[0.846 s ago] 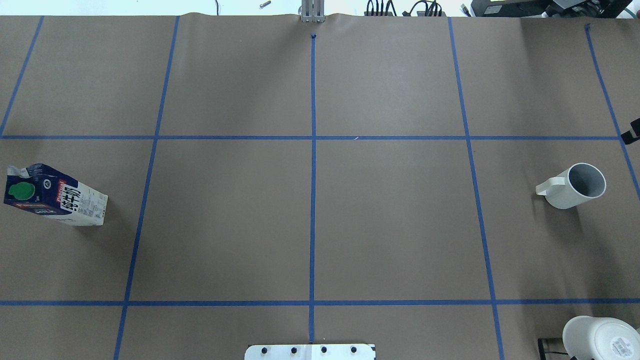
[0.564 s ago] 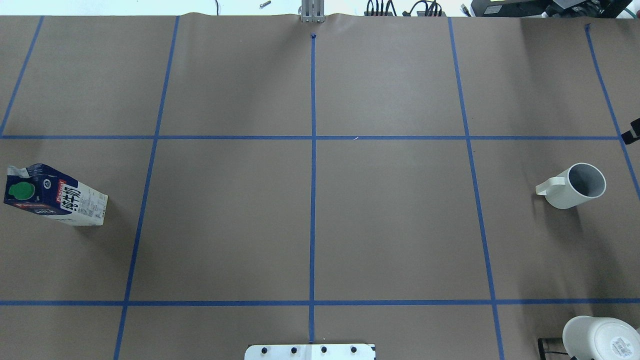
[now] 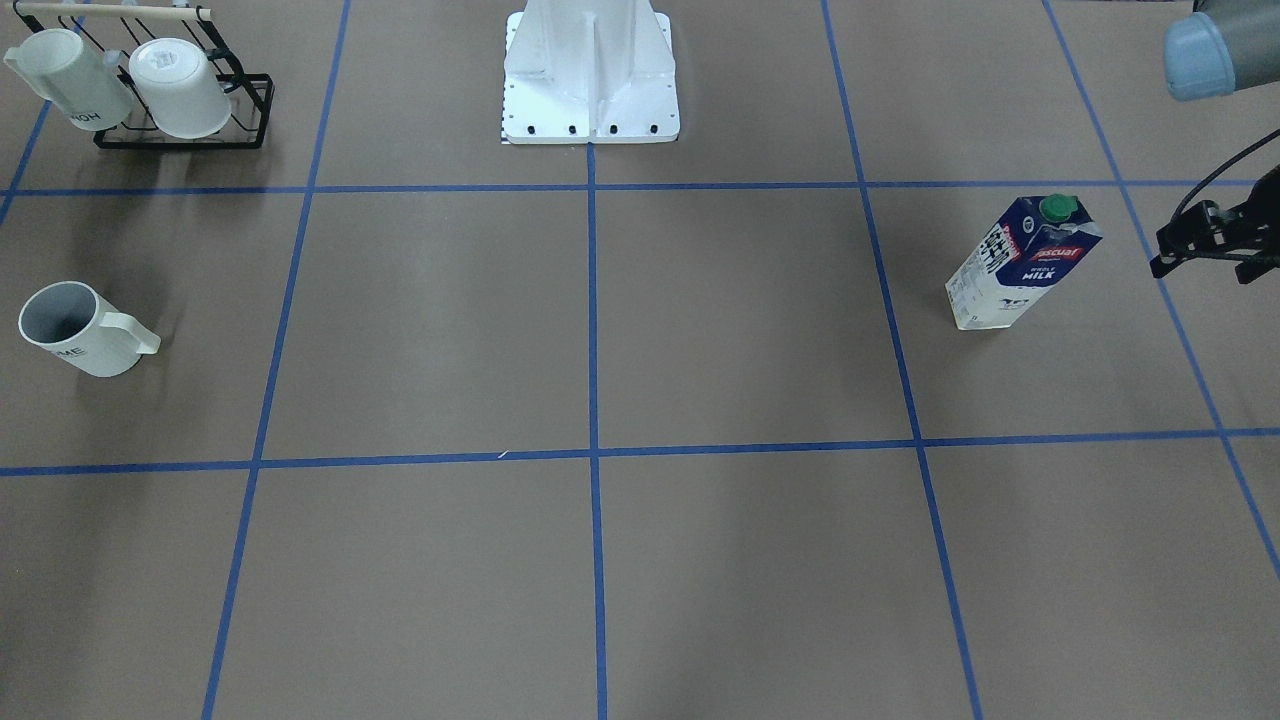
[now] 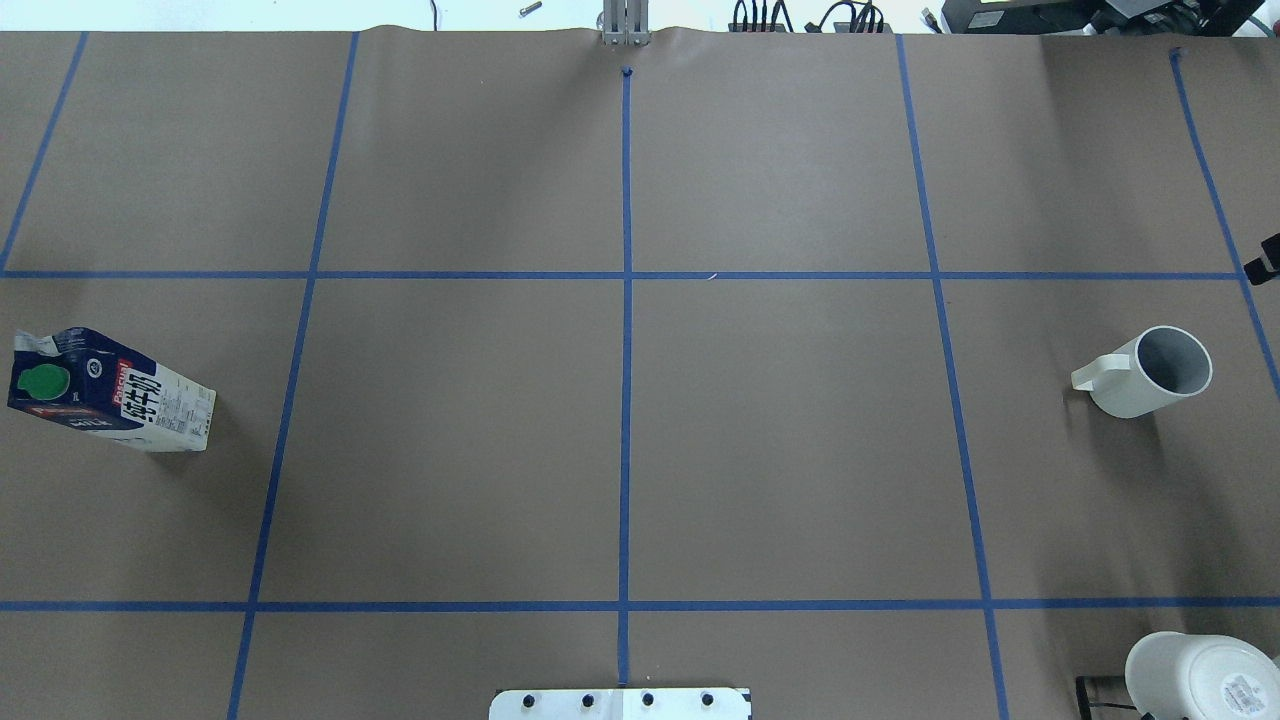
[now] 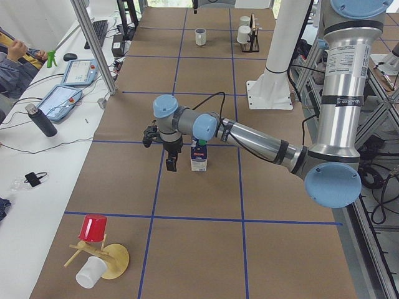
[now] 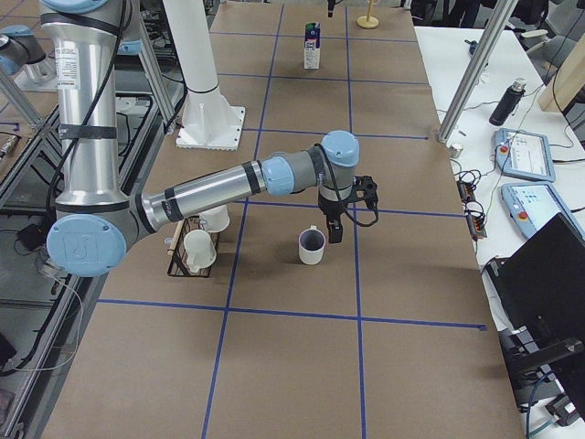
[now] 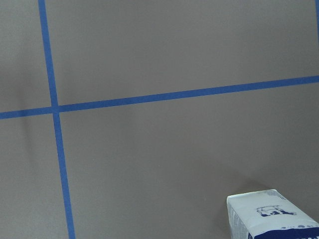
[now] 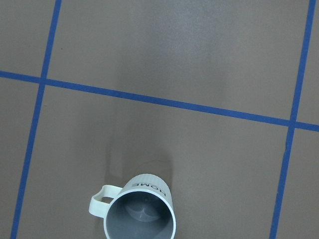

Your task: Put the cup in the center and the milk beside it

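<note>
The cup, a white mug with a dark grey inside and "HOME" lettering, stands upright at the table's right end; it also shows in the front view and the right wrist view. The milk, a navy and white carton with a green cap, stands upright at the left end; its corner shows in the left wrist view. My left gripper hangs beside the carton, apart from it. My right gripper hangs beside and above the cup. Both are open.
A black wire rack with two white mugs stands near the robot's right side. The white robot base is at the near middle edge. Blue tape lines grid the brown table. A wooden stand with a red cup stands at the left end.
</note>
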